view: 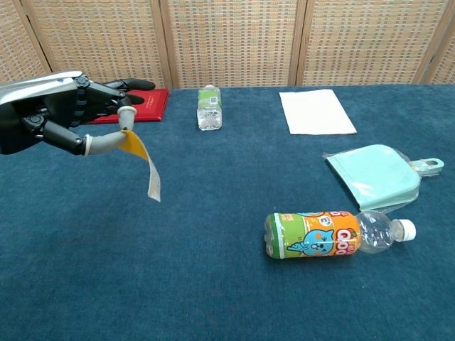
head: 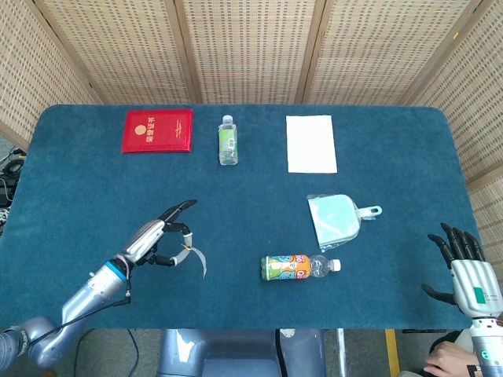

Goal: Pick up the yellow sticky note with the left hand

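My left hand (head: 159,240) (view: 67,110) hangs above the blue table's front left, well clear of the cloth. It pinches the yellow sticky note (view: 142,160) (head: 196,258) between thumb and a finger while the other fingers point forward. The note droops down and to the right from the pinch, its pale underside showing. My right hand (head: 471,271) sits off the table's front right corner with fingers spread and nothing in it; the chest view does not show it.
An orange-labelled bottle (view: 334,234) lies on its side at front centre. A mint dustpan (view: 375,176) lies right of it. A red booklet (head: 157,130), a small clear bottle (head: 228,141) and a white sheet (head: 311,144) line the far side.
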